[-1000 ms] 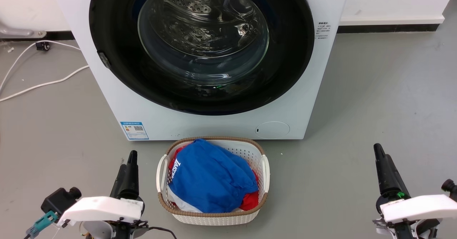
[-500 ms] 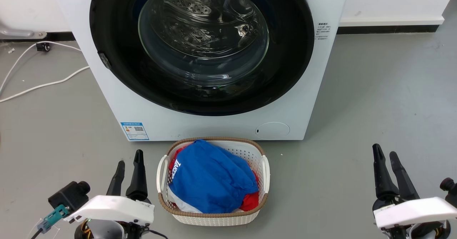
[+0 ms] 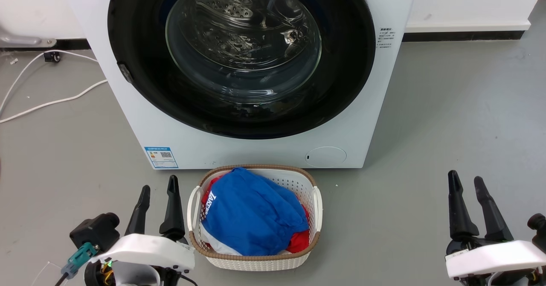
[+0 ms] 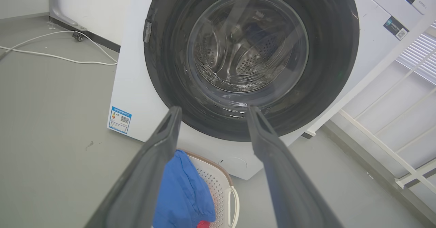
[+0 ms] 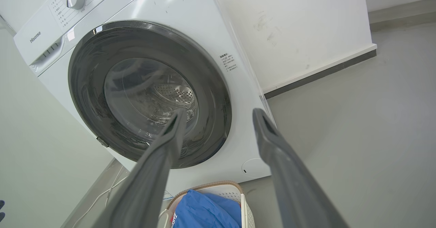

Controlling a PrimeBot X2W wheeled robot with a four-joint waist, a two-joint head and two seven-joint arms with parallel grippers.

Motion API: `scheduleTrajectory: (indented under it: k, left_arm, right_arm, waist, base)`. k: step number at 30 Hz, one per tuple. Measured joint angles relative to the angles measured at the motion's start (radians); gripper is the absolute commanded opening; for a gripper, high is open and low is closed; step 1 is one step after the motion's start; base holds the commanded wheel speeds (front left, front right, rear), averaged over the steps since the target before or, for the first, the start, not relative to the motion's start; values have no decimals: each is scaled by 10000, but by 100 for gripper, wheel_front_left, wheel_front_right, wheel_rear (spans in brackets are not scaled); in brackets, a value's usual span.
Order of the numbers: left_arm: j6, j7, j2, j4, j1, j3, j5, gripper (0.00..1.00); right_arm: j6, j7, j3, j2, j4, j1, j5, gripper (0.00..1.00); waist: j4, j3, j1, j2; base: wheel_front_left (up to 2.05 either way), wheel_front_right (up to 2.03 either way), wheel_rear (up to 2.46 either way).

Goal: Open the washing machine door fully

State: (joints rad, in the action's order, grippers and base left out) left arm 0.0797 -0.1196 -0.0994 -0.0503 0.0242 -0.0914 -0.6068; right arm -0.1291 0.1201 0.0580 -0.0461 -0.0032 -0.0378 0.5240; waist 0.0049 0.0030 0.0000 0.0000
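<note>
The left hand sits low at the left of the head view, its two dark fingers spread apart with nothing between them and their tips pointing toward the washing machine. It is just beside the left handle of the laundry basket. The right hand is at the lower right, likewise spread and empty, well apart from the basket, over bare grey floor. The basket stands on the floor close to the foot of the machine, holding a blue garment over a red cloth. Beyond it, the washing machine door is closed, flat against the white front, and its glass bowl shows the steel drum behind. A small grey catch sits on the door's left edge. A white cable runs over the floor at the left
</note>
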Motion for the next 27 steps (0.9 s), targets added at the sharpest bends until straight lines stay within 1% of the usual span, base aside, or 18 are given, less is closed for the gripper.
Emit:
scheduleTrajectory:
  k: [13, 27]
  left_arm:
    - [-23, -347, 8, 274, -167, -104, 1269, 100]
    - [-360, -688, 169, 320, -304, -61, 2562, 100]
  right_arm:
    - [-2, 341, 52, -4, -451, -132, -1032, 100]
    - [-2, 662, 52, -8, -635, -404, -1931, 100]
  waist:
    - [22, 25, 0, 0]
    - [39, 19, 0, 0]
  base:
    - [0, 0, 0]
    - [0, 0, 0]
